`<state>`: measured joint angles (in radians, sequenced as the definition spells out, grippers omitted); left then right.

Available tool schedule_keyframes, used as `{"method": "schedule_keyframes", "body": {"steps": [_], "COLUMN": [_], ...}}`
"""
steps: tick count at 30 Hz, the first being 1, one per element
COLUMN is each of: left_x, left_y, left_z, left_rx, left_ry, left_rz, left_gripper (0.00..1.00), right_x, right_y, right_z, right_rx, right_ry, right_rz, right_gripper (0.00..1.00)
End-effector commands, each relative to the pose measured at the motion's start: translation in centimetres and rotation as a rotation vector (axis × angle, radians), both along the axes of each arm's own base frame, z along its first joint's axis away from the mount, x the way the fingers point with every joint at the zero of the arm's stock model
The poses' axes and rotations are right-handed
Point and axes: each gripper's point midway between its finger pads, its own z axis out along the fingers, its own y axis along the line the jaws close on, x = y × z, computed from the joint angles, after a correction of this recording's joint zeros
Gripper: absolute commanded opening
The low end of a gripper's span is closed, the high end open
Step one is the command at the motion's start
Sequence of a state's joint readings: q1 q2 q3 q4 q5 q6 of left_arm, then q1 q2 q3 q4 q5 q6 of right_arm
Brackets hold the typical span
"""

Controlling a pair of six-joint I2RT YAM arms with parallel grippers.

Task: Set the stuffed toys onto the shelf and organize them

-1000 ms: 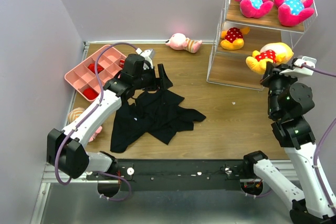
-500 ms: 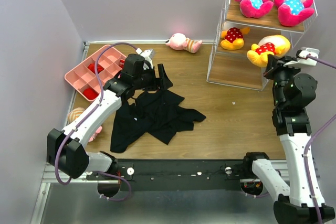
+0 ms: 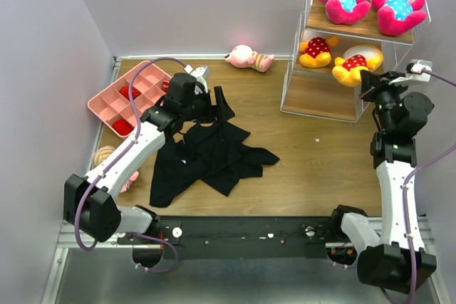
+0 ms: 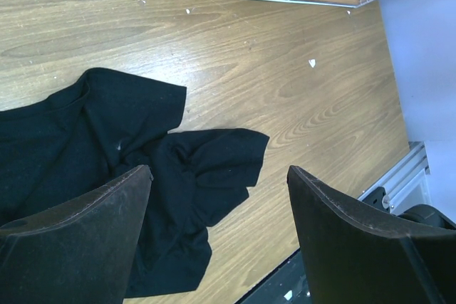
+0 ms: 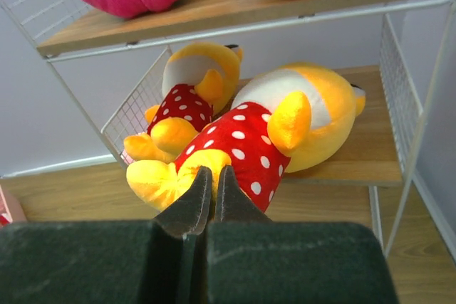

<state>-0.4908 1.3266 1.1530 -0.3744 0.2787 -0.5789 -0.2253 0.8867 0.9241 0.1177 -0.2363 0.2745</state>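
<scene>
Your right claw is clamped on the leg of a yellow-orange doll lying just ahead on the middle board of the shelf. Your left claw hangs spread above the black garment.

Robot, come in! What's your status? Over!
Right gripper shut on yellow doll, resting on middle tier of shelf. Left gripper open over black garment. Pink doll unshelved on table.

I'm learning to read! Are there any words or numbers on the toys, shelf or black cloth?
No readable text anywhere. The near yellow-orange plush doll shows only white dots on its red body; the white wire shelf with wooden boards and the black cloth garment show no markings.
</scene>
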Motion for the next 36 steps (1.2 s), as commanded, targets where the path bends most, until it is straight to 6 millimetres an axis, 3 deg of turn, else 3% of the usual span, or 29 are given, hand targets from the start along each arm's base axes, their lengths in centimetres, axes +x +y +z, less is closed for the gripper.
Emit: {"method": "schedule_keyframes", "body": {"steps": [1,9,17,21,29,36], "left_x": [-0.1,-0.2,-0.3,-0.4,-0.4,-0.4], "left_y": [-0.2,-0.2,-0.4,-0.3,-0.4,-0.4], "left_z": [0.3,0.7,0.8,0.9,0.9,0.9], "left_rx": [-0.015,-0.023,-0.031,-0.032,-0.037,-0.039], "left_ry": [-0.011,-0.022,-0.018,-0.023,-0.023,-0.021], "left_rz": [-0.018,-0.018,-0.027,-0.028,-0.029,-0.029], "left_gripper": [0.87,0.87,0.87,0.87,0.87,0.87], "right_x": [1.1,2.5,3.1,3.5,4.8,5.9], "right_y": [0.6,-3.0,-4.1,-5.0,-5.8,-5.5], "right_z": [-1.0,-4.7,-5.0,-5.1,-4.5,-4.0], "right_rx": [0.033,0.144,0.176,0.205,0.237,0.266], "right_ry": [-0.029,0.071,0.096,0.112,0.122,0.118], "right_rz": [0.090,0.026,0.019,0.000,0.002,0.044], "right_gripper": [0.01,0.06,0.19,0.32,0.34,0.25]}}
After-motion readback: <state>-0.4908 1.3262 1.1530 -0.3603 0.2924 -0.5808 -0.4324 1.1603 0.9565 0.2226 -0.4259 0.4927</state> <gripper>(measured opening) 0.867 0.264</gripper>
